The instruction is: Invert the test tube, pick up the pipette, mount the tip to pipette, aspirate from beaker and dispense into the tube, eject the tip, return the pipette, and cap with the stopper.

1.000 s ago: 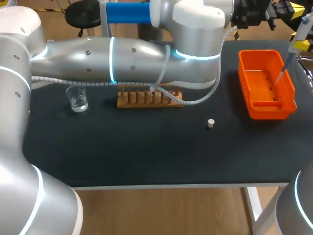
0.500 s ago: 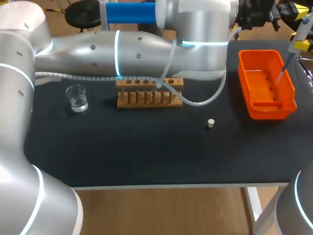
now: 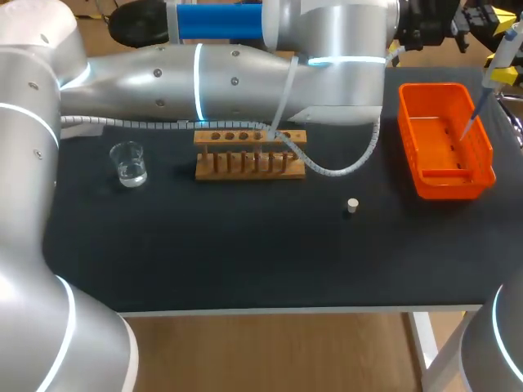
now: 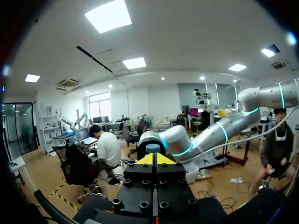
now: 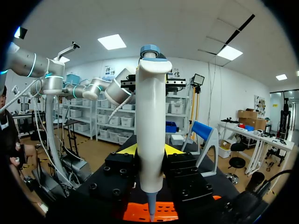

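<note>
The right pincer (image 5: 149,150) is clamped on the white pipette with a blue top (image 5: 149,116). It holds the pipette upright so the thin end points down into the orange plastic tray (image 3: 445,175), likely for the tip step. The left pincer (image 4: 155,158) has its fingers together, high over the far side of the black counter (image 3: 245,253). The small glass beaker (image 3: 129,163) holds clear water. One of the holes in the wooden rack (image 3: 249,163) holds a clear test tube.

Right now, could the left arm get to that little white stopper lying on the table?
Probably yes. The stopper lies alone on the black table, with nothing around it. The left gripper is shut and empty, up near the far side, so it would have to come down and open first.
</note>
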